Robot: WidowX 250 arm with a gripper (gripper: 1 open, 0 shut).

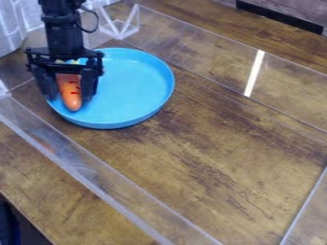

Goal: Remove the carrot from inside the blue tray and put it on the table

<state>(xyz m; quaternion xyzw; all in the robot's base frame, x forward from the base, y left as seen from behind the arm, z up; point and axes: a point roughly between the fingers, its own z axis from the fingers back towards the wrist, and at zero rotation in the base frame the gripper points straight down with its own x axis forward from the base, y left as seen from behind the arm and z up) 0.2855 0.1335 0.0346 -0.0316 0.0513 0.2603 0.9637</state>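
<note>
The orange carrot [72, 94] lies inside the round blue tray [134, 91], near its left rim. My black gripper [71, 89] points straight down over the carrot, open, with one finger on each side of it. The fingertips reach down close to the tray floor, and whether they touch the carrot I cannot tell. The tray rests on the dark wood-plank table [217, 144], at the upper left of the view.
Clear upright panels stand around the table, with raised transparent edges [76, 163] running along the front left. A clear plastic object [118, 21] stands behind the tray. A pale object [10, 38] sits at the far left edge.
</note>
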